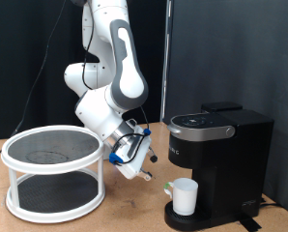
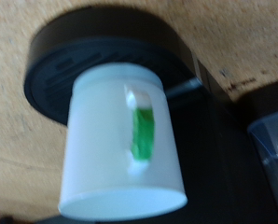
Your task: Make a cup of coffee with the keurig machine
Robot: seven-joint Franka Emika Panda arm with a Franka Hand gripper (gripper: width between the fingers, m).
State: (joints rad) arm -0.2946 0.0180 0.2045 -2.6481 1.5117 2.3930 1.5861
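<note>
upright cup (image 2: 123,140) on keurig machine (image 1: 221,155) drip base, handle toward hand (image 1: 139,166)

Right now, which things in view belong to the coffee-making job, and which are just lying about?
Belongs to the job:
- keurig machine, lid down
- cup, standing on the machine's round drip base
- gripper, hanging beside the machine, above the table

Just lying about:
- two-tier mesh rack, at the exterior view's left

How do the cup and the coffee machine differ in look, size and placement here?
The cup is white and cylindrical; the coffee machine is black and boxy. The cup is far smaller, reaching only partway up the machine's front. The cup stands on the machine's round base, while the machine itself stands on the table. Both stand upright at the exterior view's right, just beyond the gripper.
</note>
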